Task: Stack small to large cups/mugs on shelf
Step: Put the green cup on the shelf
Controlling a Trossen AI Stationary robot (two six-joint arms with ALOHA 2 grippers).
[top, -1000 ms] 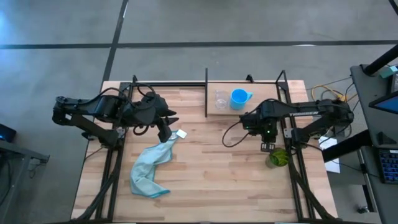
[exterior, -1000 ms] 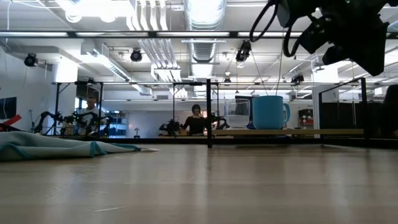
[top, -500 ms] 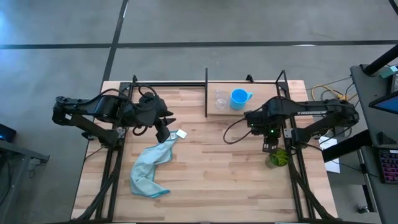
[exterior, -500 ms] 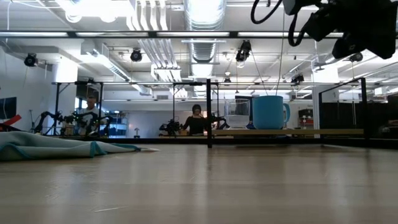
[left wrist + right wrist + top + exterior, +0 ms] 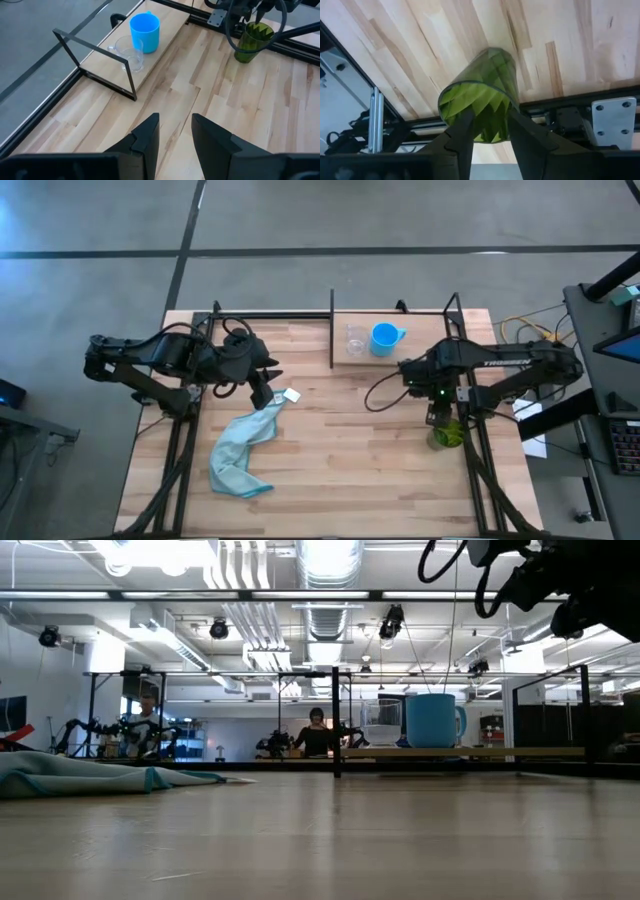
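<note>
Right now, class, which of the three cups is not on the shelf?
The olive-green cup: it stands on the table's planks by the right edge, under the right gripper. The clear cup and blue mug sit on the shelf.

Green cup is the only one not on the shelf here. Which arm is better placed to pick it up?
The right. The right gripper hangs directly over the green cup, part-open fingers above its rim. The left gripper waits by the cloth, across the table.
</note>
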